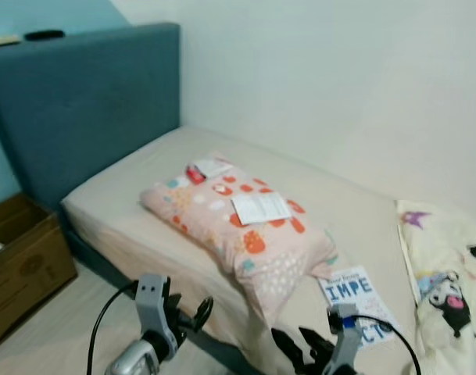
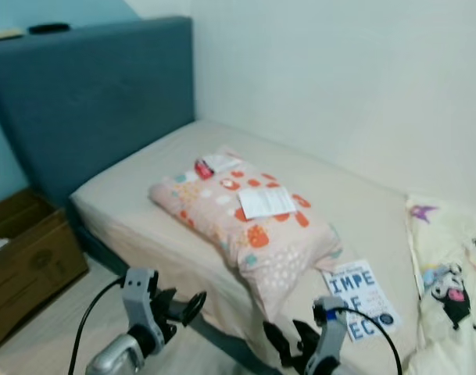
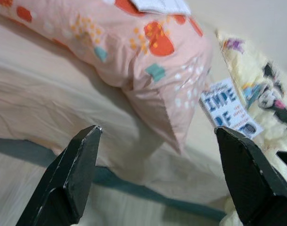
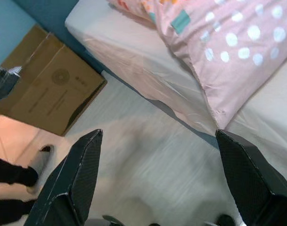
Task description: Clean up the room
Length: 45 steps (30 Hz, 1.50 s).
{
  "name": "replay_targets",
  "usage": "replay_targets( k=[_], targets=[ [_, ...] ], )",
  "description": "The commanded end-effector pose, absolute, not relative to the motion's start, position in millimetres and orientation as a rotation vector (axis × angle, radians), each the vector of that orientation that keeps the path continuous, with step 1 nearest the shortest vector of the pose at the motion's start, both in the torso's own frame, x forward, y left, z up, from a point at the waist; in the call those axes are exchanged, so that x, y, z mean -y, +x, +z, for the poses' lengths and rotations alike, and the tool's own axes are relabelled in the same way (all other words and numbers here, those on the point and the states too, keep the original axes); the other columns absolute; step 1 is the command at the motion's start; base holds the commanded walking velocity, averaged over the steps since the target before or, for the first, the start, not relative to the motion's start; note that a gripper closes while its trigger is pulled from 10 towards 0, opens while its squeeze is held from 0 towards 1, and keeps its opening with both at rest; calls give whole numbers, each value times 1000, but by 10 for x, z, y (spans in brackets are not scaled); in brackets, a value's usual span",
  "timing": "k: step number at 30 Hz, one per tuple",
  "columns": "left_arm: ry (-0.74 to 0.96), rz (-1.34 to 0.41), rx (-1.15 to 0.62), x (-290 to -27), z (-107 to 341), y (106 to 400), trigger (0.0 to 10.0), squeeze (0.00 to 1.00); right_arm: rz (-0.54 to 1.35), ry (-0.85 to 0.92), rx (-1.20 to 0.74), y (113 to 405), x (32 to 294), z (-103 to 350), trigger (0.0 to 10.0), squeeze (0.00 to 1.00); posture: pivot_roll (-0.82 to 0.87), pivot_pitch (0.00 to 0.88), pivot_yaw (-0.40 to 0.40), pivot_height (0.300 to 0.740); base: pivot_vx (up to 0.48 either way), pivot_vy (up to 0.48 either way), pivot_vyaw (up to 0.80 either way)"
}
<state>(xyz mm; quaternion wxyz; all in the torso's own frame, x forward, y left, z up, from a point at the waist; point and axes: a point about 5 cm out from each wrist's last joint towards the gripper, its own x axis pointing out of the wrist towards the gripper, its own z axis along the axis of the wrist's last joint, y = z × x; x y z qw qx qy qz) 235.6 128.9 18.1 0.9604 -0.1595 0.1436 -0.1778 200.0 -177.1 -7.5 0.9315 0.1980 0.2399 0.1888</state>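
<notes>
Approach step judged in hand; nothing grasped. Left gripper (image 1: 192, 312) and right gripper (image 1: 296, 344) held low before bed edge, fingers spread wide, empty. Patterned pillow (image 1: 241, 226) askew on mattress (image 1: 128, 195), papers (image 1: 259, 208) on top, book (image 1: 355, 301) beside. Next: reach required toward papers or book.

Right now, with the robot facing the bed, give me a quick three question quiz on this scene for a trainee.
1. True or false: the book lies on the floor.
2. What rests on top of the pillow? A) a white paper B) a mug C) a shoe
3. Fill in: both the left gripper and the right gripper have their fingers ____.

Key
1. False; it lies on the bed, beside the pillow.
2. A; the paper lies on its middle.
3. Open; each holds nothing.
</notes>
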Motion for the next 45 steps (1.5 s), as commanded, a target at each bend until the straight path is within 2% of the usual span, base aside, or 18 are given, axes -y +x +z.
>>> replay_targets(
  k=[1,8,24,38,45],
  targets=[
    [-322,-366,-294,-1259,183,2356,10000,0,364,409,-497,1980,1830,-77,10000,0,-4,35,-76,726,0,0,-800],
    [-318,-361,-292,-1260,190,2360,10000,0,356,410,-484,1988,1839,-61,10000,0,-10,48,-72,726,0,0,-800],
    [-312,-306,-279,-1292,194,2399,10000,0,385,370,-449,2039,1850,-16,10000,0,-11,37,-77,726,0,0,0],
    [-315,-305,-273,-1286,199,2415,10000,0,411,352,-429,2039,1839,1,10000,0,-17,37,-75,726,0,0,786],
    [-309,-315,-275,-1281,187,2400,10000,0,395,353,-441,2026,1853,-25,10000,0,-17,28,-74,726,104,0,0]
  ],
)
